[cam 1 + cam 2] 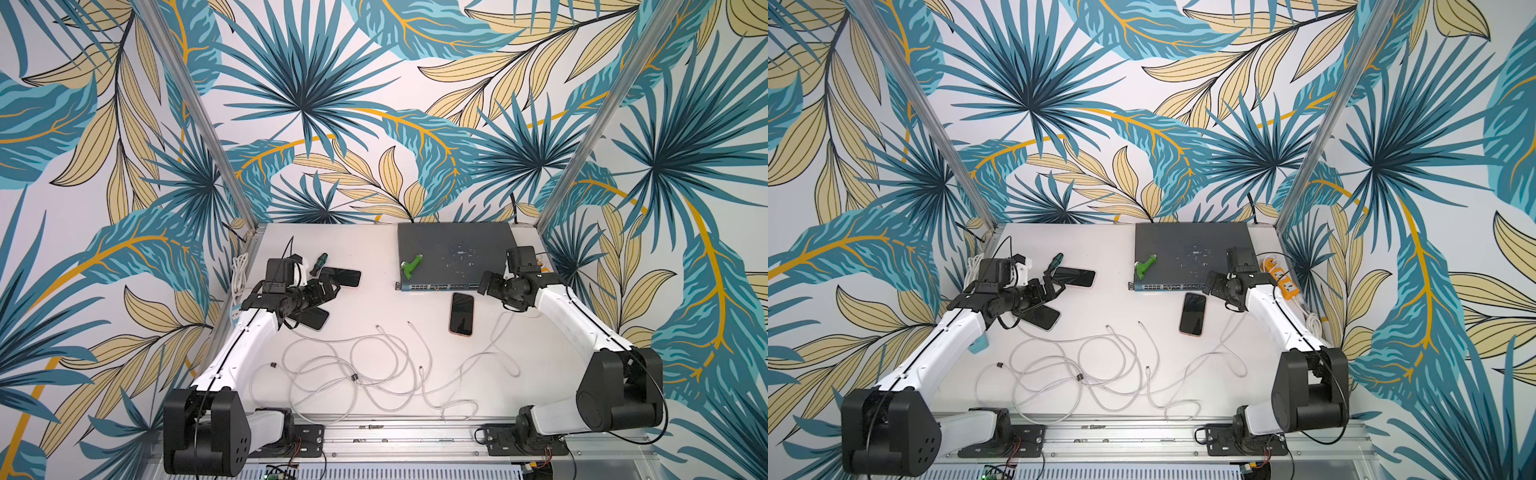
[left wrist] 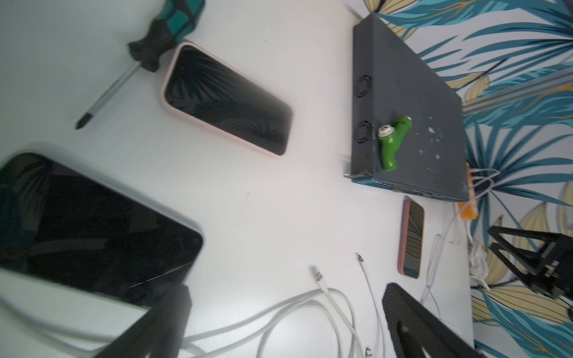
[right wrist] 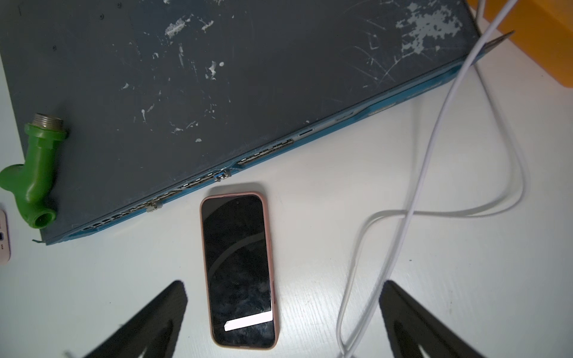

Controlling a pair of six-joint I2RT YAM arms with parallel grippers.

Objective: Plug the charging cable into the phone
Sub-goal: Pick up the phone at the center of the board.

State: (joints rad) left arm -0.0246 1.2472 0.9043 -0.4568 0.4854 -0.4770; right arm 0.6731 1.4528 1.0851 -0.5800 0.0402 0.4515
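Right end effector (image 1: 484,283): jaws wide, nothing between them. It hovers at centre right of the frame, just off the front edge of the network switch (image 1: 453,249).

Left end effector (image 1: 330,291): also spread wide and empty, at centre left, above a second dark phone (image 1: 312,319). A third phone (image 1: 340,276) lies further up, beside a screwdriver (image 1: 320,262).

Task's thing, as I judge it: the pink-cased phone (image 1: 461,313). It lies screen up, flat on the white surface (image 1: 374,257), just below the switch's port row and down-left of the right end effector. Its long axis runs close to up-down in both top views, slightly tilted. In the right wrist view it lies lengthwise between the open fingers, with the front-camera dot at the end toward the switch. The charging port is therefore probably at the opposite end, the lower one in a top view, facing the cable heap.

Charging cables (image 1: 353,374): a white, loose tangle across the lower centre. The nearest free connector tip (image 1: 409,322) lies left of the phone, near but apart. Another tip (image 1: 378,327) lies further left. A separate white lead (image 1: 496,332) runs just right of the phone.

Judgement: the right arm is clearly nearer the phone, and the left is well apart from it. The free tips sit roughly midway between the two arms. The plug must enter from below in the frame, in line with the phone's long axis.
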